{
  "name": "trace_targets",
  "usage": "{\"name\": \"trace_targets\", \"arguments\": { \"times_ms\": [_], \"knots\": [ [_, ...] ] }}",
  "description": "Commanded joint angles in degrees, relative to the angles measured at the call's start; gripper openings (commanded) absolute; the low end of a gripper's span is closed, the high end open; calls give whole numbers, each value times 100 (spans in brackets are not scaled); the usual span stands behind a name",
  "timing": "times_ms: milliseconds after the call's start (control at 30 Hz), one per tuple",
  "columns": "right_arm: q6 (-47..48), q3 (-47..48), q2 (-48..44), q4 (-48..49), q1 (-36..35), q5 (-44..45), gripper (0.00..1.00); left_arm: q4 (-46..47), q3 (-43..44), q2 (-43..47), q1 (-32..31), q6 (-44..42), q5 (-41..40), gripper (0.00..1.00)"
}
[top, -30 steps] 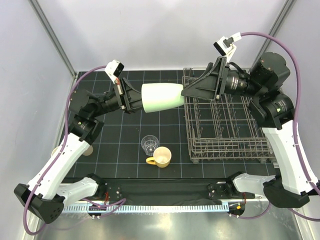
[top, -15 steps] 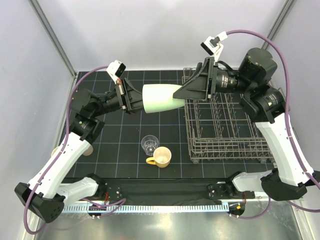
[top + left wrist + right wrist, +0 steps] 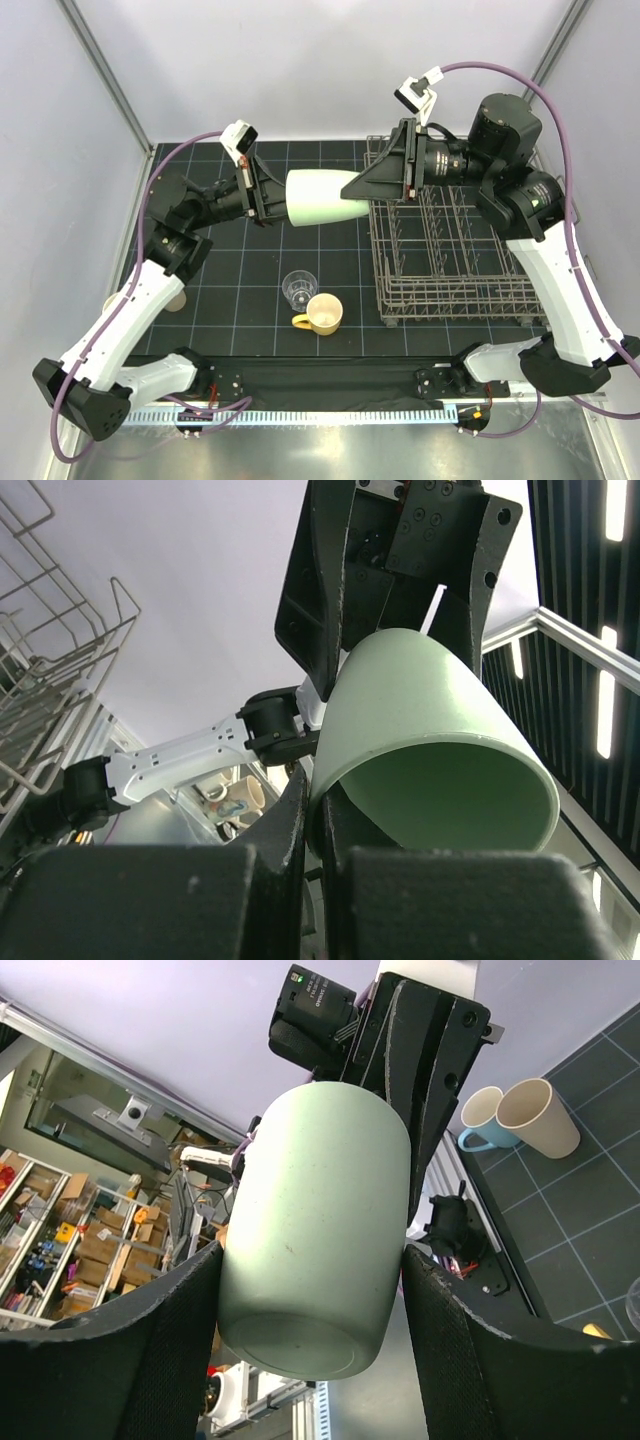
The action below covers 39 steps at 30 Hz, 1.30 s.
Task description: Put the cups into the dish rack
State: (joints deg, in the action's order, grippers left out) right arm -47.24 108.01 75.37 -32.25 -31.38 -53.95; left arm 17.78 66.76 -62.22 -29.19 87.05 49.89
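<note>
Five cups listed; one in transit, none seen in the dish rack [image 3: 455, 300].

Item 1: pale green cup [image 3: 322, 198]. Held level in the air above the worktop [image 3: 240, 270], just beside the rack's left wall. Mouth faces the left gripper [image 3: 312, 825], whose fingers pinch the rim wall, one inside and one outside. Base faces the right gripper [image 3: 365, 187], whose fingers [image 3: 180, 1350] stand on either side of the base end, close against the wall. Whether they press on it cannot be told.

Items 2–3: clear glass [image 3: 298, 287] and yellow mug [image 3: 324, 313], side by side on the worktop near the front.

Items 4–5: light blue cup [image 3: 482, 1118] and tan tumbler [image 3: 540, 1117], together at the worktop's left edge.

Step judged in hand: passing Item 1 from left to right. Handling note:
- Right fingers should close squarely across the body, well up from the tapered base.
- The left should release only once that hold is firm.
- The left should withdraw straight back, so the inner finger clears the rim.
</note>
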Motion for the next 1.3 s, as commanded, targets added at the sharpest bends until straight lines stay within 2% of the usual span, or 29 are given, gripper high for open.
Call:
{"name": "trace_targets", "arguments": {
  "times_ms": [0, 33, 100, 133, 167, 233, 300, 367, 500, 567, 800, 900, 1033, 1067, 1133, 1167, 1267],
  "knots": [
    [145, 274, 12, -27, -53, -80, 51, 50, 197, -115, -17, 14, 188, 0],
    [163, 282, 21, -97, -62, -98, 41, 33, 206, -124, -17, 14, 188, 1],
    [250, 300, 30, -176, -62, -124, 33, -2, 179, -159, -17, 6, 197, 0],
    [268, 300, 21, -246, -62, -115, 23, -55, 179, -168, -17, 5, 197, 0],
    [294, 300, 13, -290, -53, -98, 18, -90, 162, -185, -8, -3, 205, 5],
    [417, 300, -14, -500, -53, -37, 4, -178, 118, -203, 1, -21, 214, 25],
    [523, 309, -31, -650, -62, 86, 4, -240, 48, -177, 45, -56, 188, 41],
    [646, 318, -67, -835, -62, 244, 4, -371, -14, -159, 124, -126, 179, 48],
    [848, 353, -155, -1160, -53, 586, 4, -924, -102, -37, 290, -442, 161, 67],
    [1050, 440, -198, -1511, -27, 780, 4, -1301, -163, 78, 405, -635, 153, 72],
    [1673, 484, -278, -2724, 324, 1633, 4, -1663, -691, 500, 1143, -793, 179, 73],
    [2015, 686, -111, -3453, 518, 2282, 4, -2601, -533, 553, 1310, -1258, 48, 72],
    [2447, 1187, 267, -4727, 633, 3653, 4, -4934, 160, 412, 1355, -2863, -566, 72],
    [2500, 1283, 354, -4894, 641, 4229, 4, -5238, 458, 351, 1355, -3060, -838, 72],
    [2658, 1267, 557, -5264, 641, 4760, 4, -6141, 723, 158, 1355, -3604, -1129, 72],
    [2694, 1223, 601, -5344, 650, 5198, 4, -6416, 820, 88, 1355, -3755, -1252, 72],
    [2896, 907, 768, -5546, 668, 5781, 4, -6988, 1005, -106, 1354, -4071, -1596, 71]
  ]
}}
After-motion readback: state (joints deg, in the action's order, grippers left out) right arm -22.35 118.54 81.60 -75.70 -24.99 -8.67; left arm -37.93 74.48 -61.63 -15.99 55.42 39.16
